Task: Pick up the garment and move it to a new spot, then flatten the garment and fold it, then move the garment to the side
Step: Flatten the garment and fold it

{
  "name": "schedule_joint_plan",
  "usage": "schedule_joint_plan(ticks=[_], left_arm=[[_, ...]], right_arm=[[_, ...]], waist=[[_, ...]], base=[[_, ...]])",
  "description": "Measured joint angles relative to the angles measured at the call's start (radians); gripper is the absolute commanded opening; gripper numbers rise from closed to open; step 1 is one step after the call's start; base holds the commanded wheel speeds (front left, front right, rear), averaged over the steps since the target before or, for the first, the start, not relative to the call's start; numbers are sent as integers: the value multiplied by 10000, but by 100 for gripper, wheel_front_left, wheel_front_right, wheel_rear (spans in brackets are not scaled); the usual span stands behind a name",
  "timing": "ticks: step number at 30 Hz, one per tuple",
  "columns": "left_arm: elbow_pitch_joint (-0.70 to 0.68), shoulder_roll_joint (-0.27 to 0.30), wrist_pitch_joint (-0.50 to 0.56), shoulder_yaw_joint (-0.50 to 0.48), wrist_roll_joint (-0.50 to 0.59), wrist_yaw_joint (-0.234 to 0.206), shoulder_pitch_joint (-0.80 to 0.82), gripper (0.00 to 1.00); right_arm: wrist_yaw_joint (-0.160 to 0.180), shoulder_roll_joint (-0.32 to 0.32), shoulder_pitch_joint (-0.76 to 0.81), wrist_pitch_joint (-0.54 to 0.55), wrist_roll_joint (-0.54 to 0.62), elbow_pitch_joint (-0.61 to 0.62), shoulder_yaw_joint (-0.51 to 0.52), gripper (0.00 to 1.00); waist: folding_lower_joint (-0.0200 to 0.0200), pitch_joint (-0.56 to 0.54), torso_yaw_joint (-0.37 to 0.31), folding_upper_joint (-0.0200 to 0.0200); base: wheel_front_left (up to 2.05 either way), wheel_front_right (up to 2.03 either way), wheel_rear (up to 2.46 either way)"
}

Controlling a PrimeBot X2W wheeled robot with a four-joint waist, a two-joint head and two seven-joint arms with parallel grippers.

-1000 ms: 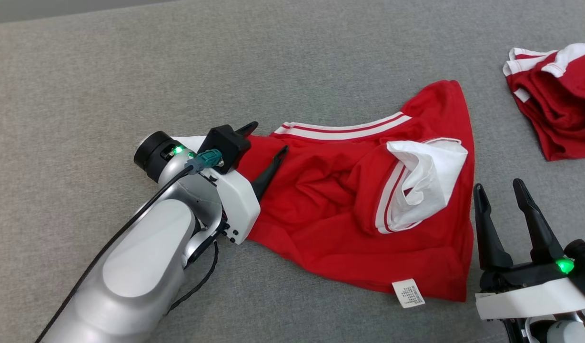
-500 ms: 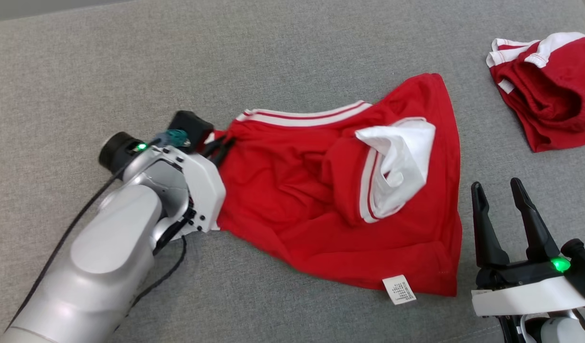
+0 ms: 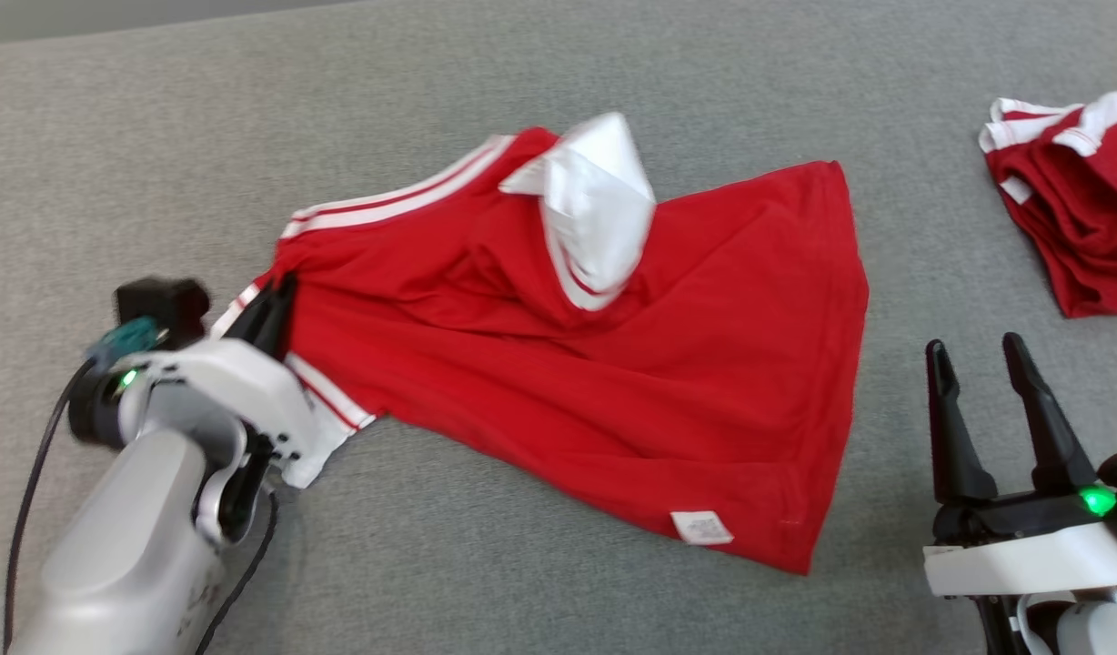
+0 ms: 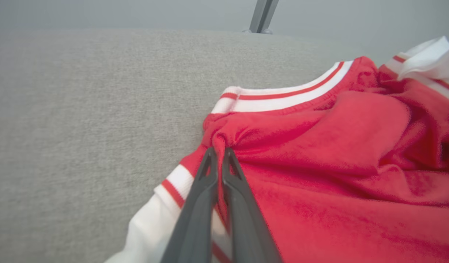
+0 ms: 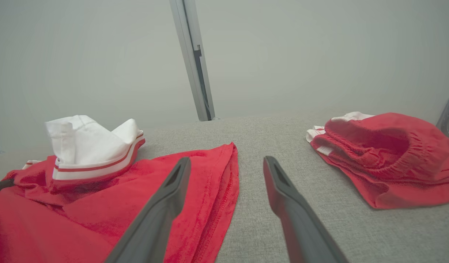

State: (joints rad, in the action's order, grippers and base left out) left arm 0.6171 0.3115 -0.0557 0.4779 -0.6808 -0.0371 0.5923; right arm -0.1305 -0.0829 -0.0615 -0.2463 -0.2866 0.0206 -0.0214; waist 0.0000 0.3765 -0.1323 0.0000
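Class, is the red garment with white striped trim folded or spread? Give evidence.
Spread, unfolded: the red white-trimmed garment lies open but wrinkled, its white flap turned up.

My head camera looks forward and down on the grey counter (image 3: 558,91), far enough off to take in the whole red shirt (image 3: 631,364). My left wrist camera sits low and very close, sighting along my left claw (image 4: 219,150) at the shirt's striped edge (image 4: 283,98). My right wrist camera (low too, but farther back) faces over my right claw (image 5: 226,159) toward the wall (image 5: 319,54); all three share the shirt.
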Motion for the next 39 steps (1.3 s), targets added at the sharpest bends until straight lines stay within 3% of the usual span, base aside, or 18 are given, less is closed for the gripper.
schedule_joint_plan(ticks=[7,12,13,14,19,27,39], left_arm=[[-681,219,-1041,-874,-545,-708,-1439,0],[-1202,178,-1501,-1147,-738,-959,-2274,0],[-1323,148,-1588,-1191,-759,-963,-2404,74],[-1465,107,-1687,-1208,-746,-986,-2502,100],[-2506,-82,-2013,-1524,-215,-1221,-2874,100],[-4663,-470,-2059,-2573,1716,-1488,-3729,100],[-5275,-240,-2059,-2761,2577,-1388,-5199,100]], right_arm=[[0,-180,2,188,59,171,330,100],[0,-280,0,309,59,201,420,100],[0,-291,1,328,61,203,416,100],[0,-303,2,347,61,205,410,100],[0,-314,12,523,100,226,364,100],[0,-407,205,805,257,253,226,100],[0,-399,945,1225,318,161,268,100]], waist=[[0,-165,551,0],[0,-306,796,0],[0,-355,827,0],[0,-407,853,0],[0,-739,920,0],[0,-1376,979,0],[0,-2207,1202,0]], base=[[0,0,0],[0,0,0],[0,0,0],[0,0,0],[0,0,0],[0,0,0],[0,0,0]])
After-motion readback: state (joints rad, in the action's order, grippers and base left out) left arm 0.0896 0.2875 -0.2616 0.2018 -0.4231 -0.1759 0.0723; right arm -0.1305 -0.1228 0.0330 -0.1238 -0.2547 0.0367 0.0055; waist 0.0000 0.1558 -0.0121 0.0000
